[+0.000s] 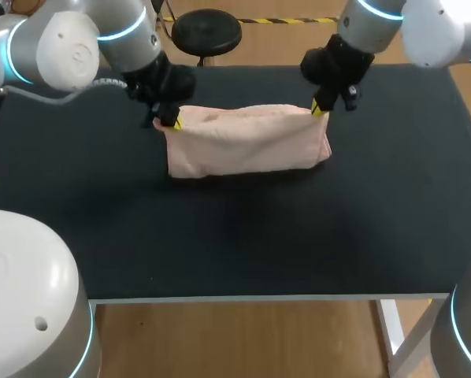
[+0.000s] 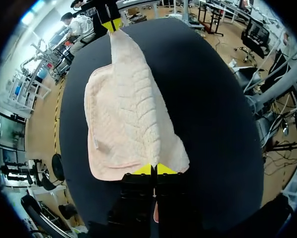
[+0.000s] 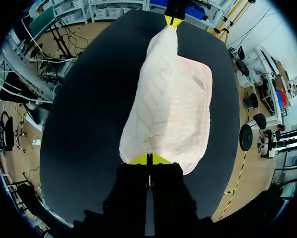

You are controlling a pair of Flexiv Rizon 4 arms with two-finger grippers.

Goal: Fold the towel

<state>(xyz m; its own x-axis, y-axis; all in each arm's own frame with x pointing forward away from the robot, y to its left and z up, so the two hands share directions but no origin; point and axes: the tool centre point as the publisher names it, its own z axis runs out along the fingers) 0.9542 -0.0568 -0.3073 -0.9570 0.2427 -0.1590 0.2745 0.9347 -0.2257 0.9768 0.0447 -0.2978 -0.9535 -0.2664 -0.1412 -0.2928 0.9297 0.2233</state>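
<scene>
We held the pink towel [image 1: 247,146] by both ends of its raised edge, left hand [image 1: 172,122] and right hand [image 1: 318,109] each clamped on it, its long axis running between them.

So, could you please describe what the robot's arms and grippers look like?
Both the left arm and right arm have rounded light grey shells with glowing cyan rings at the joints and black wrist sections. A grey cable runs beside the left arm. The left gripper and right gripper are black, each with two bright yellow tips.
</scene>
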